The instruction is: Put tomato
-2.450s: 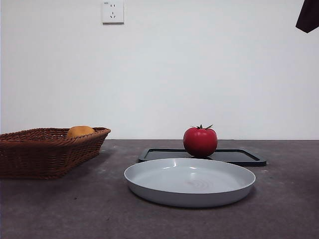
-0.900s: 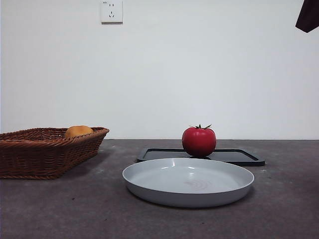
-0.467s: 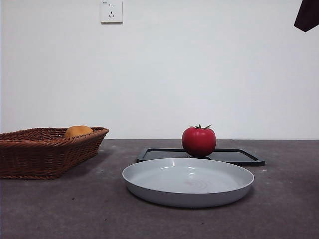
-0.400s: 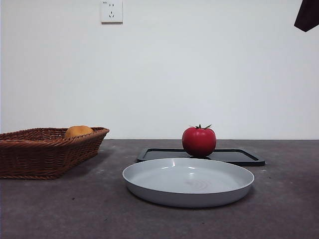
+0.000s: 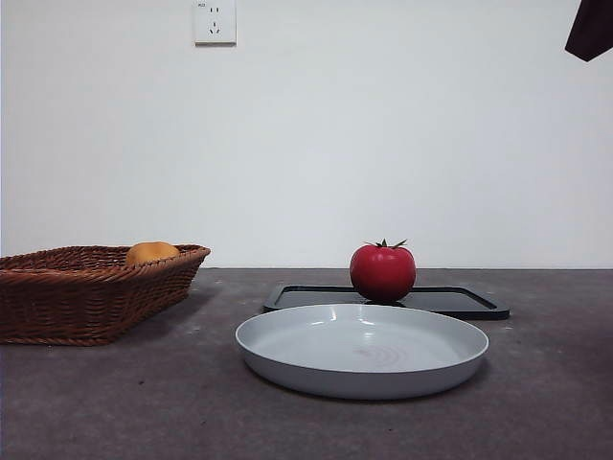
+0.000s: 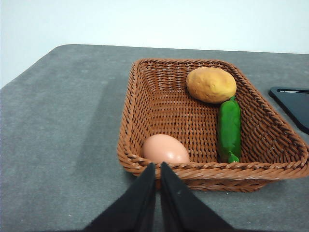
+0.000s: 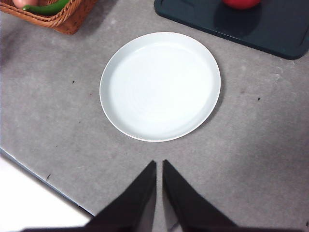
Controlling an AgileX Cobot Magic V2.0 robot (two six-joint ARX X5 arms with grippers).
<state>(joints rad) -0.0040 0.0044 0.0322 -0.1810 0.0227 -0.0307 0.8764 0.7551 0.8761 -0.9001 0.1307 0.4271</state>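
Observation:
The red tomato (image 5: 382, 272) with a green stem stands on a flat black tray (image 5: 460, 301) behind an empty white plate (image 5: 362, 347). The right wrist view shows the plate (image 7: 160, 86), the tray (image 7: 270, 29) and only a red sliver of the tomato (image 7: 240, 4) at the frame edge. My right gripper (image 7: 159, 166) is shut and hangs high above the table, on the near side of the plate; in the front view it shows only as a dark tip (image 5: 591, 29) at the top right corner. My left gripper (image 6: 158, 169) is shut, just in front of the wicker basket's (image 6: 145, 96) near rim.
The brown wicker basket (image 5: 86, 287) sits at the left and holds a tan potato (image 6: 211, 84), a green pepper (image 6: 229, 128) and a pale egg (image 6: 165, 149). The table's near edge (image 7: 43, 181) shows in the right wrist view.
The dark arm tip at the top right corner has not moved; the tomato, plate, tray and basket stay where they were.

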